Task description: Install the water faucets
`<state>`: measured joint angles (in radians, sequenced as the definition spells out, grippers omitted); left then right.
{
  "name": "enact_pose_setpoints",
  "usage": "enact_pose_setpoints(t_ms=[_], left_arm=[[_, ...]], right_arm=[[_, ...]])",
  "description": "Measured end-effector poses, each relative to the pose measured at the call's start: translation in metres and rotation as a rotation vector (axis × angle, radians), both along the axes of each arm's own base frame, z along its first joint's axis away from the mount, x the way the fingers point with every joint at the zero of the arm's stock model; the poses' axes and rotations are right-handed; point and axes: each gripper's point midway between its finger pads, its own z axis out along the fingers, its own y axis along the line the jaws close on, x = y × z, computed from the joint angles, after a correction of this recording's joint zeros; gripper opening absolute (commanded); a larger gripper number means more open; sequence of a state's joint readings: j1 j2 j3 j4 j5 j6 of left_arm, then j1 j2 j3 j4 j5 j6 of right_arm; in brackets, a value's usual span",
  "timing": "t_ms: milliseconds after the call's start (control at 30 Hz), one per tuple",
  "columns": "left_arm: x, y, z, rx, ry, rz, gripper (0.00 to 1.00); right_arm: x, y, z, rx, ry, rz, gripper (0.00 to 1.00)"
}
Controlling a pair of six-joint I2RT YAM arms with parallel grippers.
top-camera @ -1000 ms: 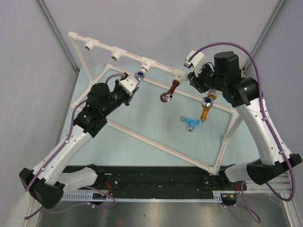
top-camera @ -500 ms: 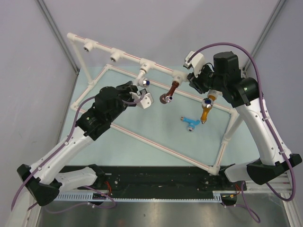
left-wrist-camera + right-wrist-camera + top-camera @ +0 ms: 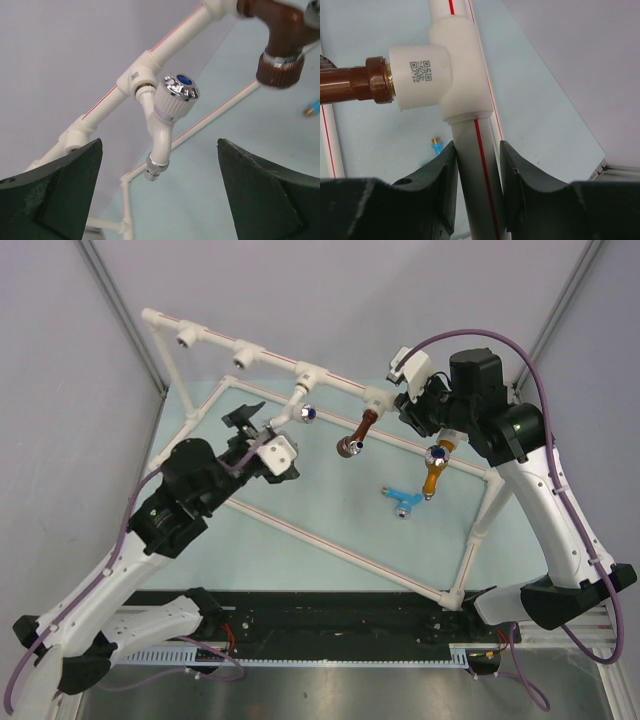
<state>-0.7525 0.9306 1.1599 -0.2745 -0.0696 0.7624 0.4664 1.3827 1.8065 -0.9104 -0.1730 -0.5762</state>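
A white faucet (image 3: pixel 303 406) (image 3: pixel 164 122) with a blue-capped knob hangs from a tee socket on the pipe frame's top rail (image 3: pixel 340 383). My left gripper (image 3: pixel 262 436) (image 3: pixel 159 150) stands wide open a little short of it, touching nothing. To its right, a brown faucet (image 3: pixel 358 432) (image 3: pixel 355 85) sits in its tee socket (image 3: pixel 440 70). My right gripper (image 3: pixel 410 406) (image 3: pixel 477 150) is shut on the white rail pipe (image 3: pixel 475 165) just beside that tee. An orange-yellow faucet (image 3: pixel 435 468) hangs below the right arm, its socket hidden. A light blue faucet (image 3: pixel 401 500) lies loose on the table.
Two empty tee sockets (image 3: pixel 186 336) (image 3: pixel 245 359) sit on the rail's left part. The frame's lower pipes (image 3: pixel 330 545) cross the pale green table. Grey walls stand at the left and the back. A black rail (image 3: pixel 330 625) runs along the near edge.
My left gripper has opened, let go of the white faucet and drawn back and up. The right arm and the other faucets have not moved.
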Motion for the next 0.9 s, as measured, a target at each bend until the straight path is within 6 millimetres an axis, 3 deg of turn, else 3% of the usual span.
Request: enact_pose_setpoints(t_ms=[200,467,667,900], left_arm=[[-0.019,0.017,0.039,-0.365,0.080,0.011,1.00],[-0.010,0.064,0.064,-0.991,0.285,0.197,0.98],[0.000,0.076,0.049,-1.414,0.501,0.265,0.96],[0.019,0.059,0.006,-1.677,0.792,0.301,0.91]], right_arm=[[0.000,0.000,0.000,0.000,0.000,0.000,0.00],[0.000,0.000,0.000,0.000,0.000,0.001,0.00],[0.000,0.000,0.000,0.000,0.000,0.001,0.00],[0.000,0.001,0.000,0.001,-0.002,0.001,0.00]])
